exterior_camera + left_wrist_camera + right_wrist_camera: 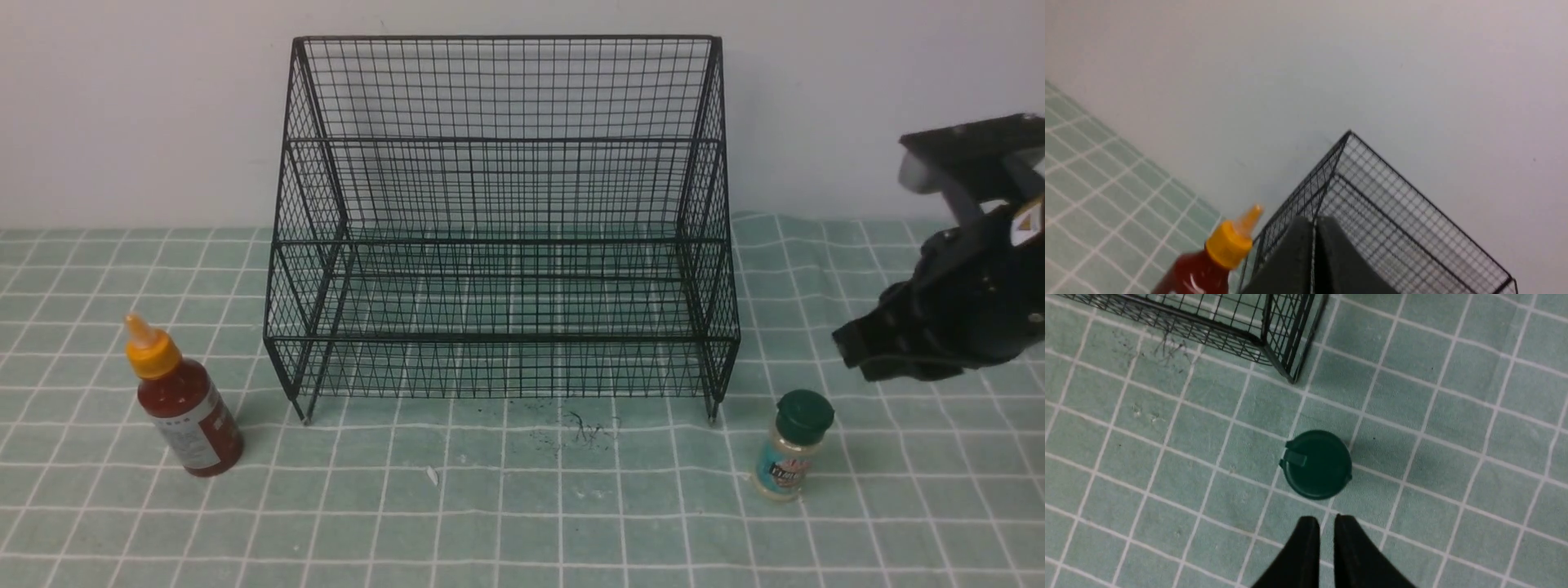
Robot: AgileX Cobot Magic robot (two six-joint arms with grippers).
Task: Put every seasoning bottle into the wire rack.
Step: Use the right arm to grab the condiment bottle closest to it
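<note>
The red sauce squeeze bottle (pixel 184 408) with an orange nozzle cap stands on the cloth left of the black wire rack (pixel 502 204). In the left wrist view the red sauce bottle (pixel 1200 269) shows beside my left gripper (pixel 1314 222), which is shut and empty, with the wire rack (pixel 1392 212) behind it. The green-capped shaker jar (pixel 792 445) stands right of the rack's front corner. My right gripper (pixel 849 343) hovers above and to the right of it. From the right wrist, the gripper (pixel 1326 522) is just short of the jar's cap (pixel 1316 463), jaws slightly apart, holding nothing.
A green checked cloth (pixel 522 506) covers the table. Dark scuff marks (pixel 584 429) lie in front of the rack. A white wall (pixel 122 106) stands close behind the rack. The rack's front right leg (pixel 1290 375) is near the jar.
</note>
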